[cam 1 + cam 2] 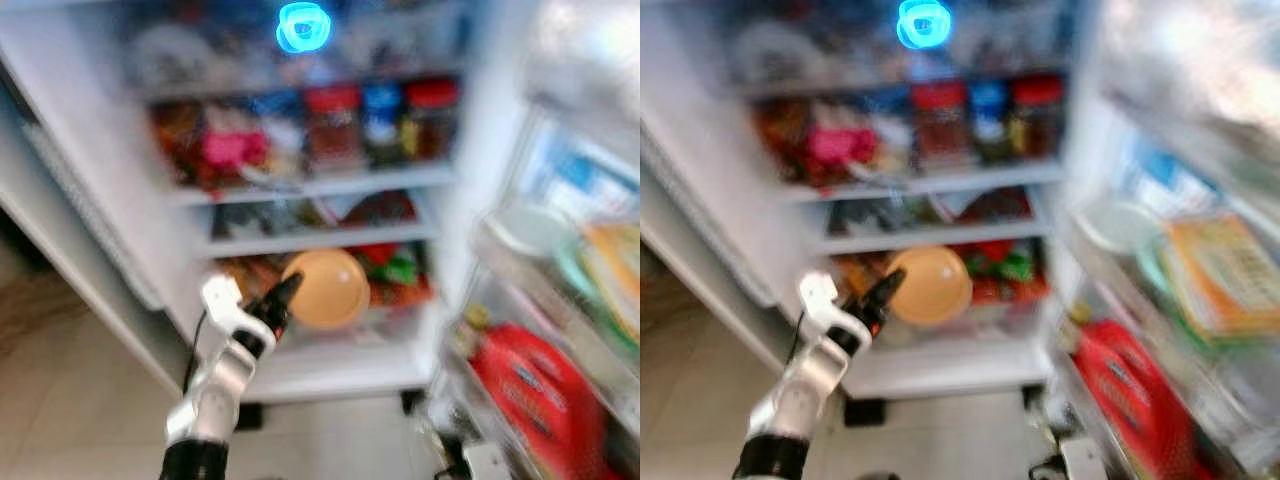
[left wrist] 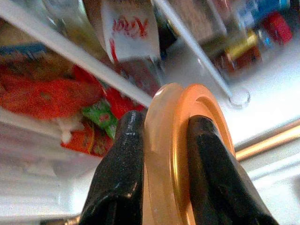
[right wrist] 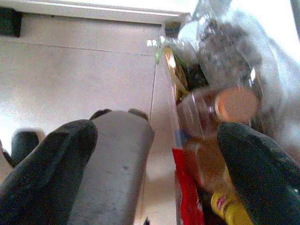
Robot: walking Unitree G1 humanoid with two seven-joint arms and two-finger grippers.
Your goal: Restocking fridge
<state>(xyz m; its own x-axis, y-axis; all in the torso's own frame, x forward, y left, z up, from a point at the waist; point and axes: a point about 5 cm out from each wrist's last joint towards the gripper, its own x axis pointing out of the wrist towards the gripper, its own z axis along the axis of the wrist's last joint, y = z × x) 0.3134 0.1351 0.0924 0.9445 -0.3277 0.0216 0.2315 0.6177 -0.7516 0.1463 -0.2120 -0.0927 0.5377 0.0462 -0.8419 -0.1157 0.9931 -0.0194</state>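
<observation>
Orange bowl (image 2: 185,154) pinched on edge in left claw (image 2: 164,164), fridge (image 1: 330,370) beyond.

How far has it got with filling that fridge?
The fridge stands open and its shelves already hold jars and packets, though the blur hides which ones the robot put there. In hand: the left pincer is shut on an orange bowl, held up in front of the lower shelves. Left to do: set the bowl inside and let go. The right pincer is open and holds nothing.
</observation>
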